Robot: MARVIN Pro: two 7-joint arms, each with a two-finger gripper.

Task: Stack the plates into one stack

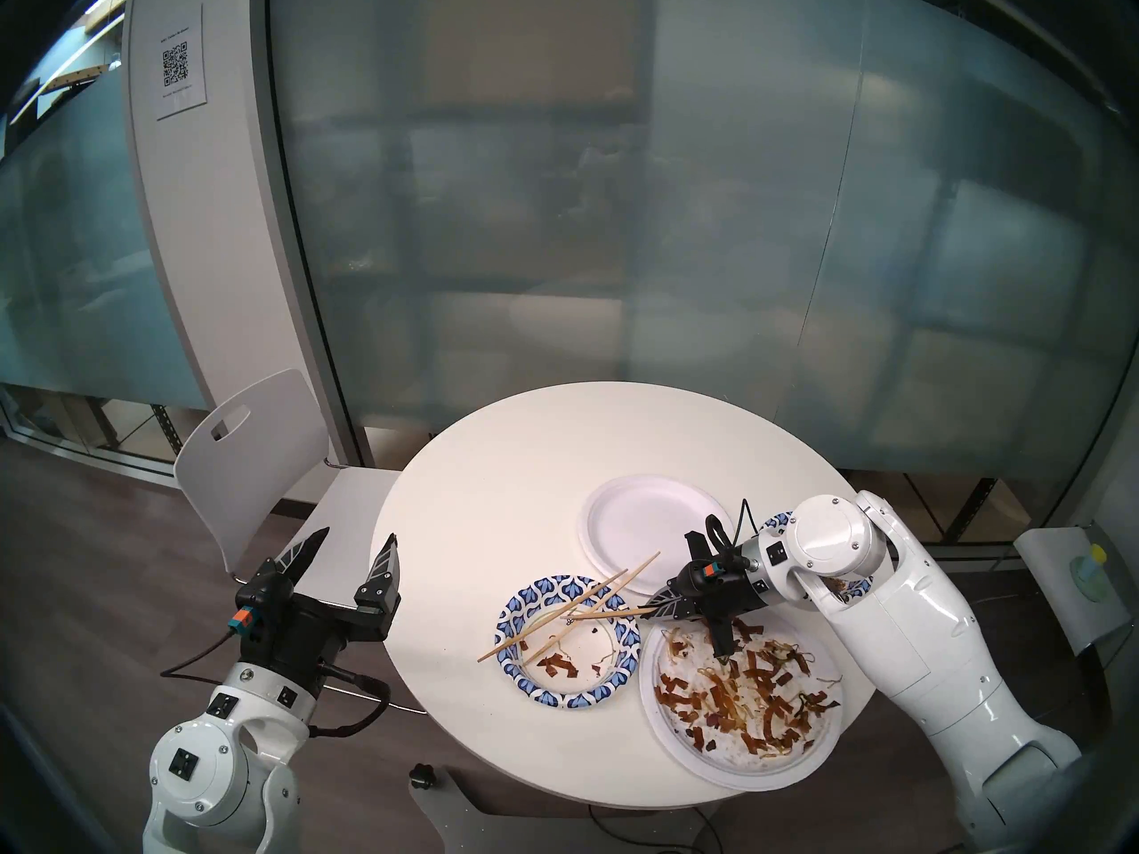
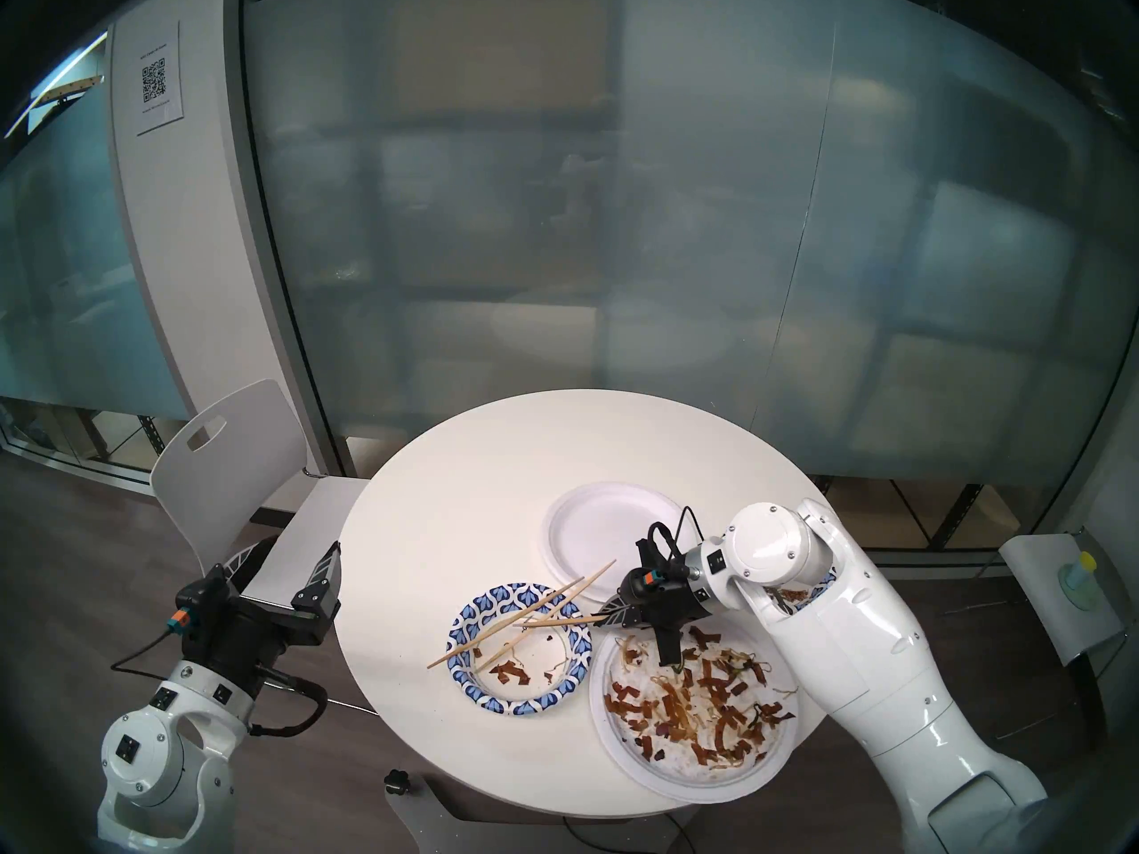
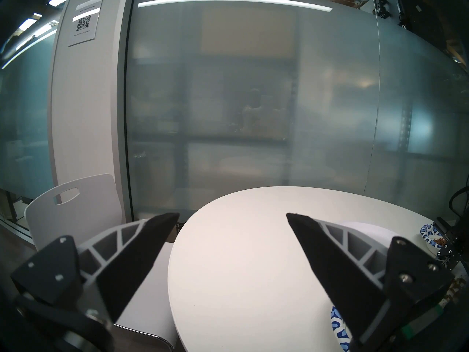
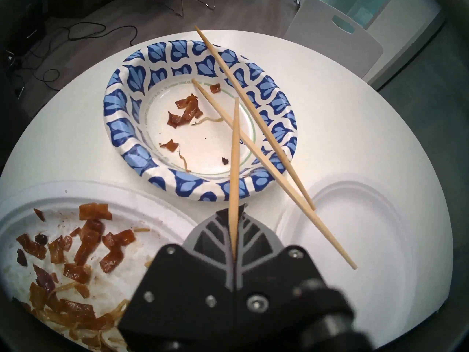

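A blue-and-white petal-rimmed plate point(image 1: 518, 606) point(image 4: 132, 89) with a few food scraps sits mid-table, and two loose chopsticks point(image 4: 253, 110) lie across it. My right gripper point(image 1: 647, 611) point(image 4: 234, 211) is shut on a third chopstick point(image 4: 234, 153) that points over this plate. A large white plate point(image 1: 678, 754) point(image 4: 101, 191) covered in brown scraps lies at the front right, under my right wrist. Behind it is a clean white plate point(image 1: 647, 526) point(image 4: 368, 229). A second patterned plate point(image 1: 776, 522) peeks out behind my right arm. My left gripper point(image 1: 354, 548) point(image 3: 232, 216) hangs open and empty off the table's left edge.
The round white table point(image 1: 493, 495) stands before a frosted glass wall. A white chair point(image 1: 246, 464) is tucked in at its left, just beyond my left gripper. A small stand with a yellow-capped bottle point(image 1: 1094, 563) is off to the right.
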